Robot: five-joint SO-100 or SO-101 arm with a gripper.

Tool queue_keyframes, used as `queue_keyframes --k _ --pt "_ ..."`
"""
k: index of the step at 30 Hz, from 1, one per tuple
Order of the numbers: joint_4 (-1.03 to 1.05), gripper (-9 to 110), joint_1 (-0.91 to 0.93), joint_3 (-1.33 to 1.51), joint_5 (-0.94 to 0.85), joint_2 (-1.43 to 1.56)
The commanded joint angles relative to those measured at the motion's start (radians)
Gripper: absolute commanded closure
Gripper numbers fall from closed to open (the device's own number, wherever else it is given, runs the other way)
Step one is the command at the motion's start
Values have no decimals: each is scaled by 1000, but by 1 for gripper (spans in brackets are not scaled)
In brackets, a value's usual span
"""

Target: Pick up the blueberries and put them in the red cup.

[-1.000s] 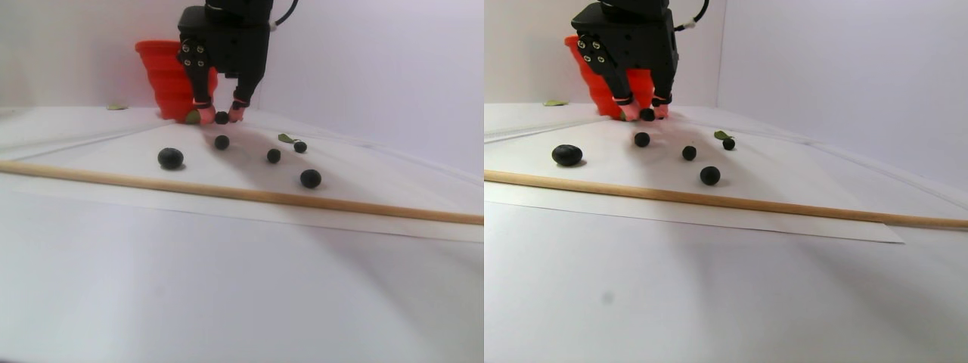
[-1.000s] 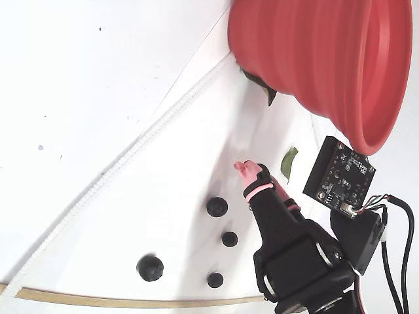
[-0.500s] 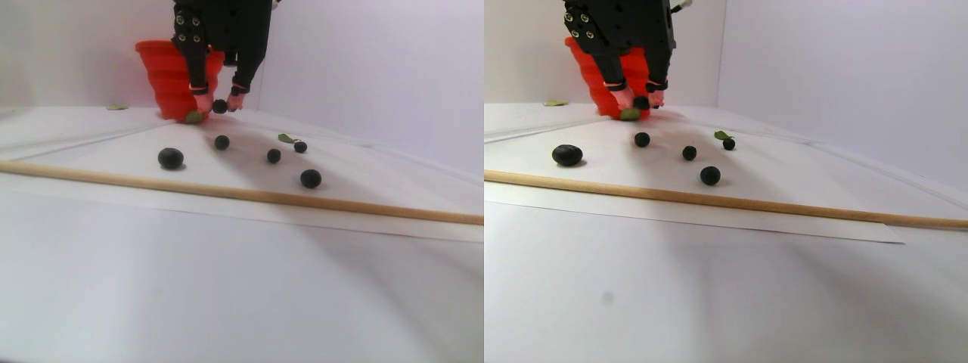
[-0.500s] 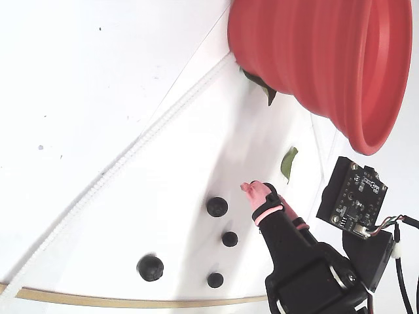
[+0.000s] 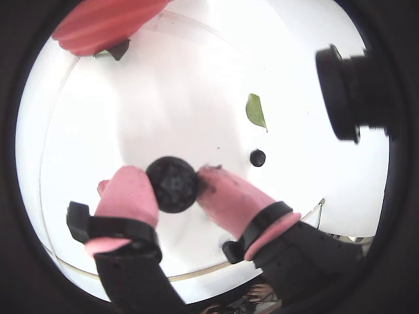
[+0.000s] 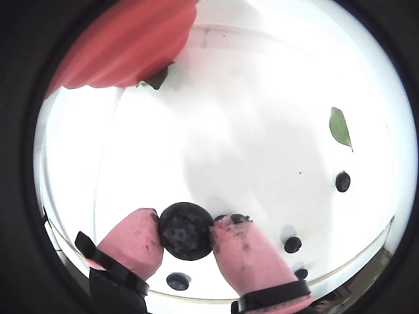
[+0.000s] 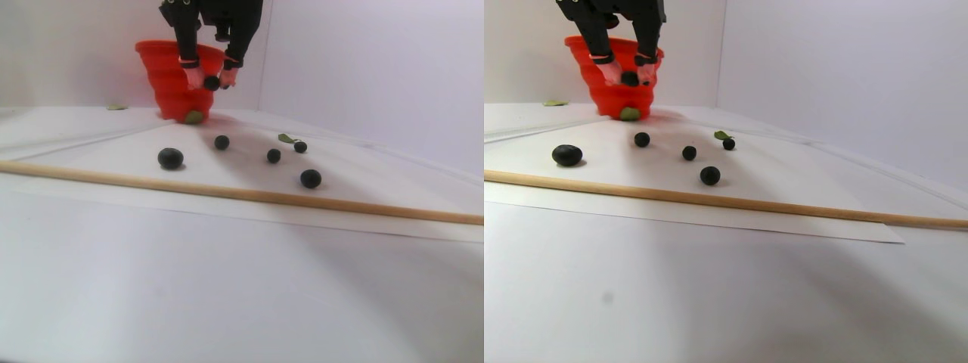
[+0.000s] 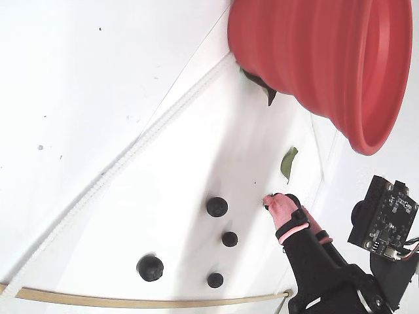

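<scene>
**Operator:** Report the scene from left to right in the stereo pair view.

**Technician:** At the far left you see the wooden rod (image 7: 227, 193) start; it crosses the white table (image 7: 227, 287) diagonally. Behind it lie the loose blueberries (image 7: 170, 158), five in all, well apart from one another, the largest at the left. One green leaf (image 7: 285, 138) lies just beside the rightmost rear berry. The red cup (image 7: 170, 76) stands upright at the rear left, with another green leaf (image 7: 193, 117) at its base.

**Operator:** State the gripper condition.

**Technician:** You will find the gripper (image 7: 211, 82) raised off the table, in front of the cup wall and below its rim. The jaws stand closed to the width of one berry. In both wrist views the held blueberry (image 5: 172, 184) sits clamped between the two pink fingertips (image 5: 127, 196), touching both. In the fixed view only one pink fingertip (image 8: 280, 207) shows clearly, with the berry dark behind it, and the red cup appears at upper right.
</scene>
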Motion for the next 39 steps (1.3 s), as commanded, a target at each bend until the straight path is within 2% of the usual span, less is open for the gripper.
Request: queue_keyframes --k 1,15,39 --pt "12 88 -6 -26 11 95" --pt "97 88 -55 -103 28 175" --pt "98 88 -121 -281 35 150"
